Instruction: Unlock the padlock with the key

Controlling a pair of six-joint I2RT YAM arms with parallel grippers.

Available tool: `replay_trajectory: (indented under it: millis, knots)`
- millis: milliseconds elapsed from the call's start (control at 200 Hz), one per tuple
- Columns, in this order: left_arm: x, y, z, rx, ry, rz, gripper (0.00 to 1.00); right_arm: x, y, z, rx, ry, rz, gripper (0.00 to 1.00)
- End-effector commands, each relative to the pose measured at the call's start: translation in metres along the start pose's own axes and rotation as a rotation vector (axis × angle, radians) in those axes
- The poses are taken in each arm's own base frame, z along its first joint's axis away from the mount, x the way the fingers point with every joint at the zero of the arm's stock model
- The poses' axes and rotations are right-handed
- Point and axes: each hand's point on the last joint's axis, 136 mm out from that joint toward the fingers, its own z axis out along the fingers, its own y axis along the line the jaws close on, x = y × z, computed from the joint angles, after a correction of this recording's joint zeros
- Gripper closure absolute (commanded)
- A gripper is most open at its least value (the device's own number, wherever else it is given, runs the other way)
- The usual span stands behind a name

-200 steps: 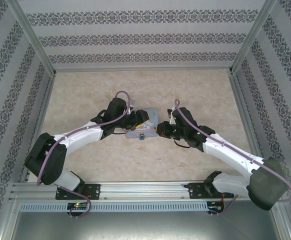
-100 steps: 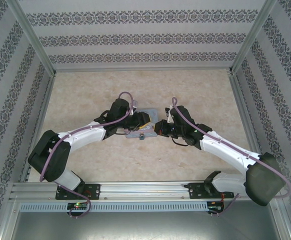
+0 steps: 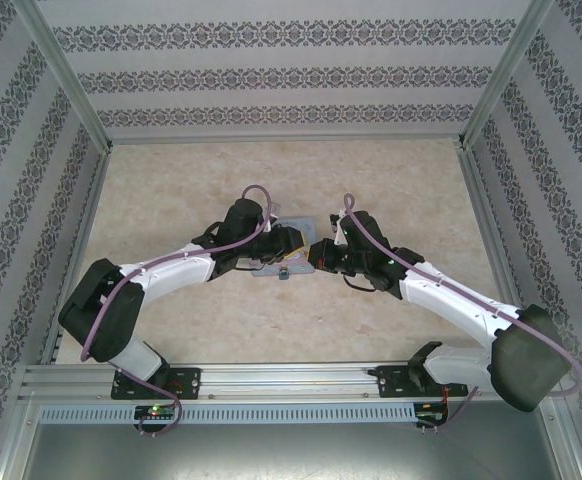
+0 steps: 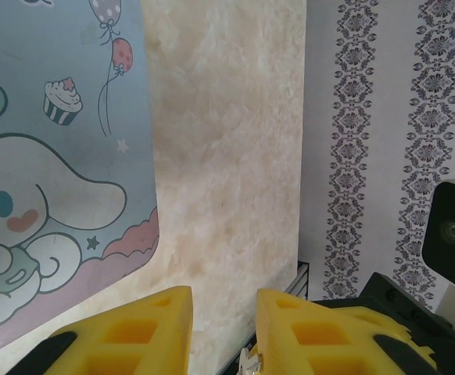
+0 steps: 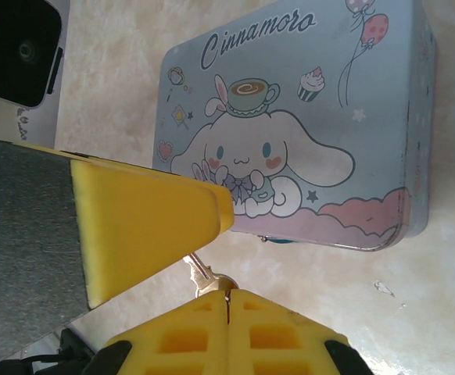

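Tabletop [image 5: 446, 312] beyond tin [image 5: 290, 133] edge, tool [image 5: 227, 303] pinching key [image 5: 206, 279]

Padlock [image 3: 284, 271] before tin [image 5: 290, 117] (on table [image 3: 171, 180])

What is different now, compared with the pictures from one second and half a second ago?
The left end effector slid right and the right end effector slid left and slightly farther from its base, closing in on the pastel-blue square tin with a cartoon dog. The tin looks unmoved; no grasp or release is visible.
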Motion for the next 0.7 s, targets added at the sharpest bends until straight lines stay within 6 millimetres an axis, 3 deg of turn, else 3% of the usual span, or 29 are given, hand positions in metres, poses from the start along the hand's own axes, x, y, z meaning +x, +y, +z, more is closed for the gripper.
replay_trajectory:
  millis: [0,395,510,639,694]
  knots:
    - [-0.0042,-0.0181,0.0037,0.046,-0.010,0.031,0.73,-0.0037,0.0136,-0.0012,-0.040,-0.005,-0.007,1.00]
    - [-0.0048,-0.0181,0.0063,0.040,-0.005,0.035,0.90,-0.0027,0.0134,-0.0002,-0.040,-0.001,-0.008,1.00]
    - [-0.0040,-0.0184,0.0065,0.039,-0.002,0.040,1.00,-0.0037,0.0138,-0.0004,-0.042,-0.004,-0.008,1.00]
    - [-0.0033,-0.0176,0.0067,0.037,0.000,0.043,1.00,-0.0054,0.0149,-0.0036,-0.042,-0.014,-0.009,1.00]
    - [-0.0051,-0.0184,0.0049,0.034,-0.011,0.056,1.00,-0.0082,0.0108,-0.0091,-0.025,-0.034,-0.004,0.76]
